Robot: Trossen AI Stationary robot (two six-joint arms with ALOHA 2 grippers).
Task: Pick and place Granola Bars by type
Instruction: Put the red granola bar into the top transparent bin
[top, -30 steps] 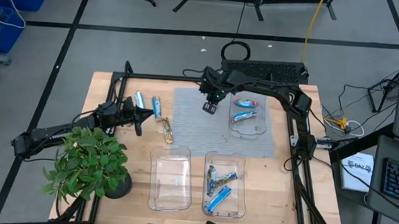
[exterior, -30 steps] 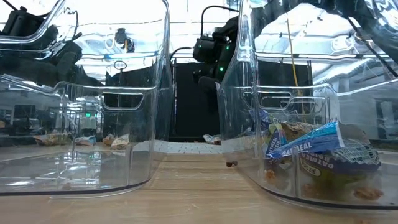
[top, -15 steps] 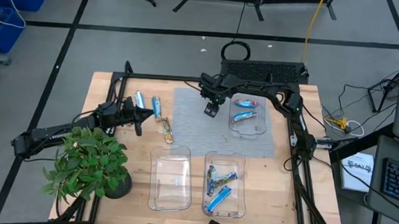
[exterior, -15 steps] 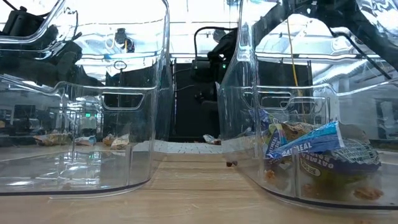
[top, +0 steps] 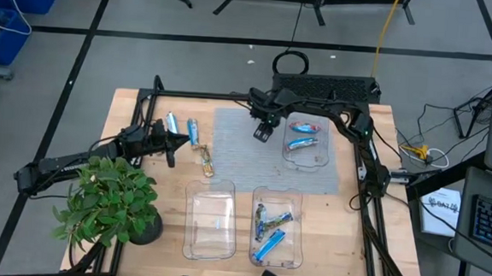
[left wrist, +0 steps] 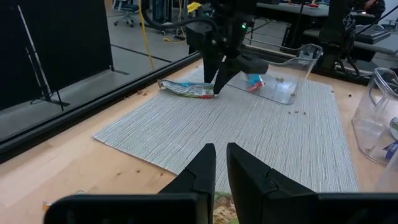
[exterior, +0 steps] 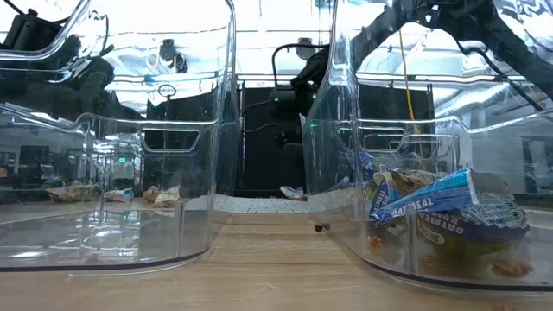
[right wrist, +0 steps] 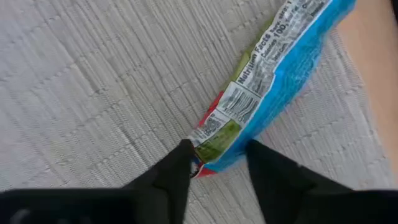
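Blue granola bar (right wrist: 280, 74) on grey mat (right wrist: 93, 81), right tool (right wrist: 217, 163) moved lower down, fingers parted astride its end.

Overhead shot is evenly lit, soft shadows. Low cam gets blown-out glare through the clear trays (exterior: 155, 173). Wrist close-up looks maybe a bit soft.

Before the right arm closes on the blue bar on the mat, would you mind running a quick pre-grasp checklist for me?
1. Right gripper astride the blue bar: ok, its end sits between the fingers.
2. Jaws parted enough: ok, a gap shows on both sides.
3. Bar flat on the woven mat: ok.
4. Far tray has room: ok, it holds two bars.
5. Left gripper clear of the pick: ok, it is shut and well short of it.
6. Grip centred along the bar: not ok, only the end is covered.
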